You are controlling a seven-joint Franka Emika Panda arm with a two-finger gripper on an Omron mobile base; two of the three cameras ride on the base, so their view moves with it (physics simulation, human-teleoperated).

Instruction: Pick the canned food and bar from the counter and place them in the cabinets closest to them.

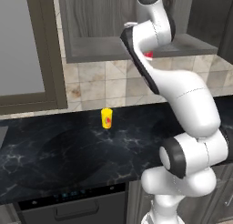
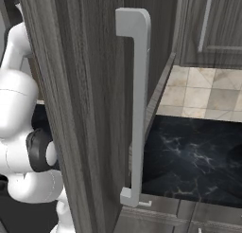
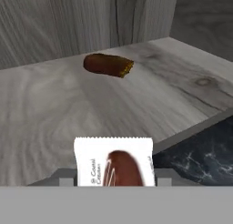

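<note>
The arm [image 1: 182, 104] reaches up from the counter [image 1: 68, 145] into the open wall cabinet [image 1: 136, 48], its hand lost behind the forearm in the left base view, where only a sliver of red shows at the wrist. In the hand view the jaws are closed on the bar [image 3: 113, 166] — a white wrapper with a brown picture and small printing down one side, standing upright between the two fingers [image 3: 63, 176] at the bottom of the frame. The bar hangs over the front part of the grey wood-grain shelf floor [image 3: 54, 109]; whether it touches the shelf cannot be told. Farther back on the same shelf lies a small brown oblong thing [image 3: 108, 64] with a yellowish end, on its side, well apart from the bar. Past the shelf's front edge, low to the right, the dark marbled counter shows. On the counter below stands a yellow cup-like container [image 1: 106, 118] with a red mark, upright, near the tiled wall [image 1: 100, 82]. The right base view looks at the cabinet's open door [image 2: 75, 109] edge-on, with its long pale bar handle [image 2: 137, 109].
</note>
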